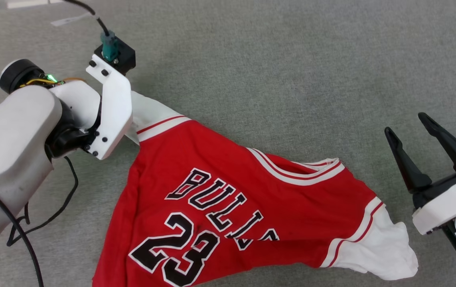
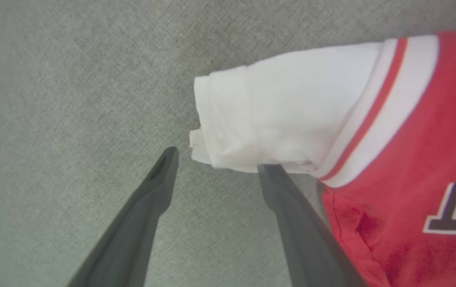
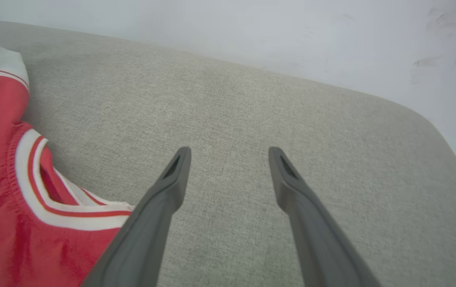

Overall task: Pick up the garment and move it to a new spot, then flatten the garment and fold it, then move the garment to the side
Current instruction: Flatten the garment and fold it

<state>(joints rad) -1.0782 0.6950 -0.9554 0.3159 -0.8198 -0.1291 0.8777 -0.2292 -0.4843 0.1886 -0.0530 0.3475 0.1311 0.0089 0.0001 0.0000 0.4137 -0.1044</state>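
Red Bulls jersey (image 1: 228, 187) lies rumpled, print up, mid-way across the grey upholstered pad (image 3: 251, 99), well short of its far edge. Left gripper (image 2: 220, 161) hangs over the white sleeve (image 2: 275, 111), jaws spread, one fingertip at the cuff. Right gripper (image 3: 231, 153) hovers spread beside the collar. Looks like the pick-up: next, close on that sleeve.
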